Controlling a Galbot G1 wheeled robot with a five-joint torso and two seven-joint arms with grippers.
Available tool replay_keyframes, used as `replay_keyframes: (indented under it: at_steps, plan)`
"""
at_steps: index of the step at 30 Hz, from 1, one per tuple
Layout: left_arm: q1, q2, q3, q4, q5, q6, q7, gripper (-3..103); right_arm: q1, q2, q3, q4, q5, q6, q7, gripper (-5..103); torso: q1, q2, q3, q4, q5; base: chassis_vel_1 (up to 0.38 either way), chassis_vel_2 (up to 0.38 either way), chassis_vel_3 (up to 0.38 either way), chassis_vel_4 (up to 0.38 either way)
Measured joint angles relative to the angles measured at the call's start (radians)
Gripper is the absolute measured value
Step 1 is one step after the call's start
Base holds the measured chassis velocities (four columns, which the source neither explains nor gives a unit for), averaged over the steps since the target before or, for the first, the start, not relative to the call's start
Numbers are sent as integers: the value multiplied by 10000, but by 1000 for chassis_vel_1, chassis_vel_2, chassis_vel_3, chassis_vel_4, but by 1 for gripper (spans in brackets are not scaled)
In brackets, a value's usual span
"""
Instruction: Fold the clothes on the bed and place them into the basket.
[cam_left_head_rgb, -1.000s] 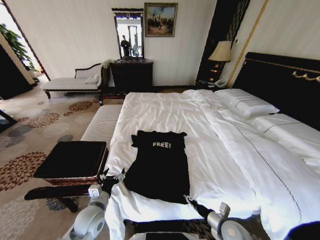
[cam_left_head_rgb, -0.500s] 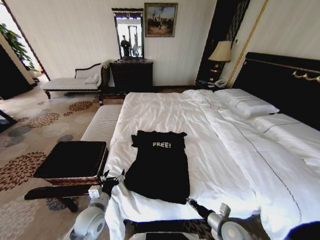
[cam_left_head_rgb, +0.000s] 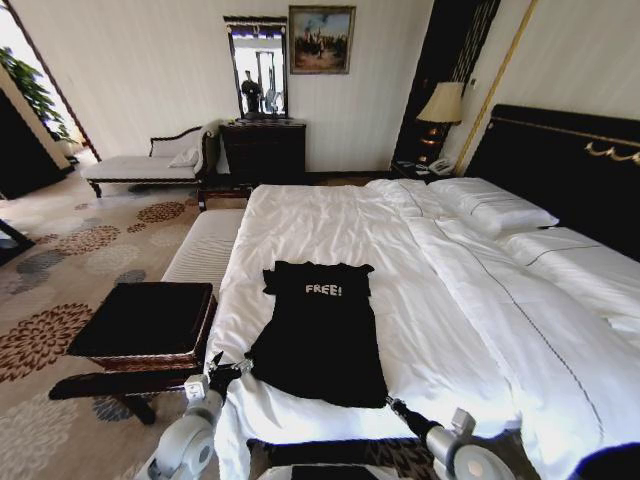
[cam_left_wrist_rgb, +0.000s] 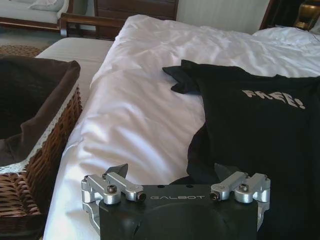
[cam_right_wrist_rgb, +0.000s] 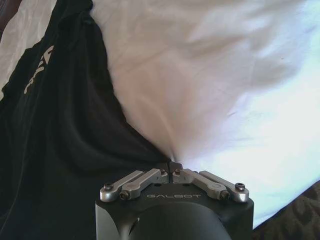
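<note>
Meanwhile, right gripper (cam_right_wrist_rgb: 171, 168) had clamped the T-shirt (cam_left_head_rgb: 322, 325) hem, dragging it down; left gripper (cam_left_wrist_rgb: 172, 176) gaped wide, so folding was starting

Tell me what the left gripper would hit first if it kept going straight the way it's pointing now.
Probably the black T-shirt: the left gripper, fingers open, points at its lower hem on the bed, though the depth between them is unclear.

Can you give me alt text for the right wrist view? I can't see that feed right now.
The right gripper has its fingers shut on the hem corner of the black short-sleeved T-shirt with white lettering, pinching it where the shirt meets the bed's white duvet. The shirt lies spread on the duvet, which puckers towards the pinch.
</note>
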Motion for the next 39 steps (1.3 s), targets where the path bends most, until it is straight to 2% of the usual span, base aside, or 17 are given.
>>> replay_keyframes:
  at_steps: [8,15,19,21,23,24,28,30,33,34,37,39]
  plan:
    - [-307,161,709,365,210,170,183,98,173,46,166,-230,-25,66,160,0,0,0,0,0,-2,0,0,0,0]
    - [-459,186,872,569,48,332,208,97,284,45,29,-229,-95,67,273,0,0,0,0,0,-2,0,0,0,0]
    - [-703,42,1025,964,203,345,323,77,324,130,-152,-237,-249,78,292,0,0,0,0,0,-2,0,0,0,0]
    - [-760,-23,1079,1061,323,328,340,77,327,163,-189,-242,-284,85,295,0,-1,0,0,0,-3,0,0,0,0]
    - [-818,-133,1161,1171,538,291,343,66,323,229,-259,-246,-396,105,296,0,0,0,0,-1,-4,0,0,0,0]
    - [-818,-133,1161,1171,538,291,343,66,323,229,-259,-246,-396,105,296,0,0,0,0,-1,-4,0,0,0,0]
    - [-709,-171,1143,1156,823,179,347,45,333,333,-316,-285,-571,145,286,0,0,0,0,0,-2,0,0,0,0]
    - [-671,-171,1117,1146,846,154,348,45,343,334,-318,-295,-579,149,285,0,0,0,0,0,-2,0,0,0,0]
    - [-584,-168,1062,1131,916,79,362,29,392,314,-321,-321,-587,152,285,0,-1,0,0,-1,-1,0,0,0,0]
    - [-584,-168,1062,1131,916,79,362,29,392,314,-321,-321,-587,152,285,0,-1,0,0,-1,-1,0,0,0,0]
    - [-574,-163,1039,1122,954,18,366,13,409,276,-307,-320,-585,151,291,0,0,0,1,0,0,0,0,0,0]
    - [-575,-161,1034,1122,962,6,366,13,409,262,-297,-316,-582,151,291,0,0,0,0,0,0,0,0,0,0]
